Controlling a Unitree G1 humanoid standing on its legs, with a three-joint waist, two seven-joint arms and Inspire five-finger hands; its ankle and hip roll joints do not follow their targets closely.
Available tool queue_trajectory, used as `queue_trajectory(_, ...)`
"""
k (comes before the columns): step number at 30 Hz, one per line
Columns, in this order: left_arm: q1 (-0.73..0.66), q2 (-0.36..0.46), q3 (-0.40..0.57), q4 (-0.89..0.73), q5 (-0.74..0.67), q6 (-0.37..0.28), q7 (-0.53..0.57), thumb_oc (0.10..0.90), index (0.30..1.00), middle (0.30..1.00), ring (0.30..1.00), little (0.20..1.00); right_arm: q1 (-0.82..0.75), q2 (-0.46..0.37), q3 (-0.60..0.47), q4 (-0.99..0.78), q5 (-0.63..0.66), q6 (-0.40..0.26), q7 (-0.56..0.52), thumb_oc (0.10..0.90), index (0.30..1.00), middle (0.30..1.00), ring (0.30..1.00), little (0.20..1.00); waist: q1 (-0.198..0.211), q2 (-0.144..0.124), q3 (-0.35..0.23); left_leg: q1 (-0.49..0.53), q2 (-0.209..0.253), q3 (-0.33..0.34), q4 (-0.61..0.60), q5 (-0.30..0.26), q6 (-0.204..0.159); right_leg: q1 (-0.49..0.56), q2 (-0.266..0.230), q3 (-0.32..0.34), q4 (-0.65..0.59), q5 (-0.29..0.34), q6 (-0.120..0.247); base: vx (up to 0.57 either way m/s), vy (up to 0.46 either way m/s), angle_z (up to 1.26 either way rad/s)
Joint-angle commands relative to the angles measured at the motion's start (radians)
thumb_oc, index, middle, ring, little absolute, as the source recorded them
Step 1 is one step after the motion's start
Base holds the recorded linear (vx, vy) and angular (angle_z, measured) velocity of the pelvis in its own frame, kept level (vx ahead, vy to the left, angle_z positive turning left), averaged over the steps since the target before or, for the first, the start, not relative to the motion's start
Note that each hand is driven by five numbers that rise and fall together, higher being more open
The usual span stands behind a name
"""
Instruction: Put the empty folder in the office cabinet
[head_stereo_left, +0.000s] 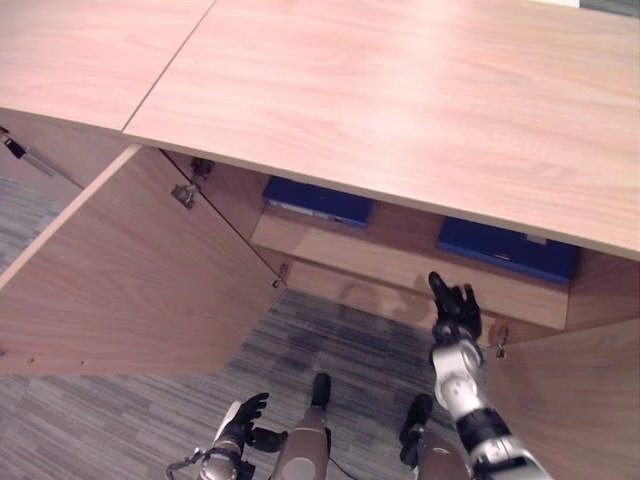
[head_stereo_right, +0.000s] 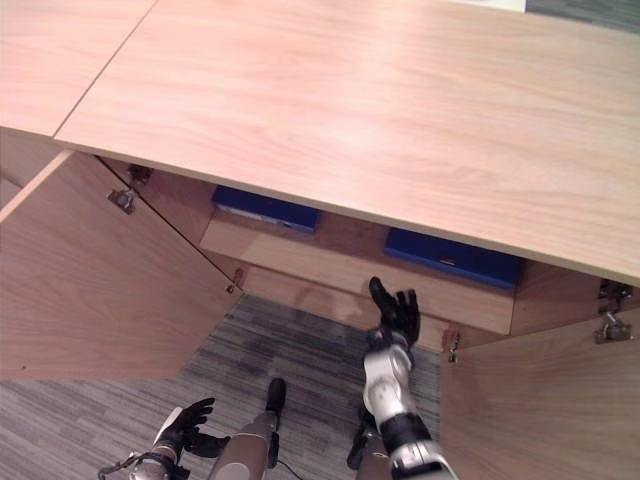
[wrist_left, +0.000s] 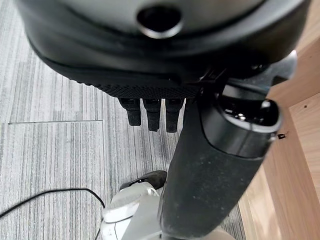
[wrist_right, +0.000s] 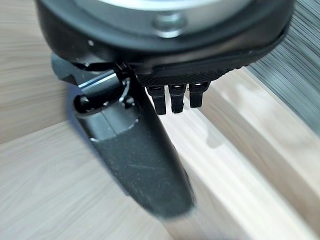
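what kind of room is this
Most likely an office: a low wooden cabinet with its doors swung open, two blue folders lying flat on the shelf inside, and grey striped carpet tiles on the floor.

Two blue folders (head_stereo_left: 318, 200) apparently flat on shelf (head_stereo_left: 400, 262), open cabinet (head_stereo_left: 130, 270)

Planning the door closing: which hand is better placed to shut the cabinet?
Probably the right hand: it is raised, open, at the shelf beside the right door. The left hand hangs low over the carpet.
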Motion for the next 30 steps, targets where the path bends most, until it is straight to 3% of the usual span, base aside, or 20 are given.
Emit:
queue_trajectory(1, 0.044, 0.077, 0.025, 0.027, 0.065, -0.053, -0.022, 0.8, 0.9, 0.9, 0.9, 0.9, 0.019, -0.181, -0.047, -0.279, -0.434, -0.039, 0.077, 0.4, 0.3, 0.3, 0.3, 0.3, -0.014, -0.027, -0.021, 0.044, 0.068, 0.044, -0.025, -0.037, -0.062, 0.094, -0.043, 0.047, 0.023, -0.111, 0.108, 0.07, -0.001, -0.01)
queue_trajectory(3, 0.055, 0.081, 0.035, 0.012, 0.099, -0.069, -0.04, 0.8, 0.9, 0.9, 0.9, 0.9, 0.065, -0.261, -0.074, -0.344, -0.639, -0.011, 0.063, 0.4, 0.3, 0.3, 0.3, 0.3, -0.02, -0.035, -0.034, 0.062, 0.069, 0.047, -0.03, -0.041, -0.062, 0.109, -0.042, 0.043, 0.018, -0.114, 0.111, 0.06, -0.009, -0.05)
queue_trajectory(10, 0.063, 0.09, 0.027, -0.047, 0.102, -0.09, -0.054, 0.8, 0.9, 0.9, 0.9, 0.9, 0.048, -0.334, -0.113, -0.299, -0.843, 0.058, 0.003, 0.4, 0.3, 0.3, 0.3, 0.3, -0.015, -0.037, -0.038, 0.075, 0.073, 0.045, -0.03, -0.047, -0.055, 0.114, -0.041, 0.043, 0.033, -0.124, 0.112, 0.01, -0.002, -0.02)
queue_trajectory(17, 0.051, 0.117, -0.009, -0.09, 0.08, -0.103, -0.066, 0.8, 0.9, 0.9, 0.9, 0.9, -0.104, -0.394, -0.079, -0.052, -0.833, 0.092, -0.029, 0.4, 0.3, 0.3, 0.3, 0.3, 0.018, -0.02, -0.01, 0.048, 0.075, 0.027, -0.018, -0.039, -0.055, 0.093, -0.043, 0.041, 0.053, -0.132, 0.11, -0.04, -0.005, 0.01)
queue_trajectory(23, -0.017, 0.138, -0.067, -0.092, 0.019, -0.114, -0.047, 0.8, 0.9, 0.9, 0.9, 0.9, -0.372, -0.472, 0.045, 0.26, -0.732, 0.116, -0.018, 0.4, 0.3, 0.3, 0.3, 0.3, 0.064, 0.015, 0.08, -0.047, 0.077, -0.01, 0.038, -0.023, -0.061, 0.027, -0.054, 0.035, 0.097, -0.131, 0.106, -0.11, -0.009, 0.08)
queue_trajectory(30, -0.055, 0.141, -0.132, -0.122, -0.015, -0.119, -0.036, 0.8, 0.9, 0.9, 0.9, 0.9, -0.553, -0.533, 0.127, 0.472, -0.688, 0.137, -0.002, 0.4, 0.3, 0.3, 0.3, 0.3, 0.09, 0.057, 0.139, -0.147, 0.071, -0.025, 0.096, -0.013, -0.069, -0.049, -0.076, 0.027, 0.161, -0.141, 0.104, -0.05, -0.006, 0.08)
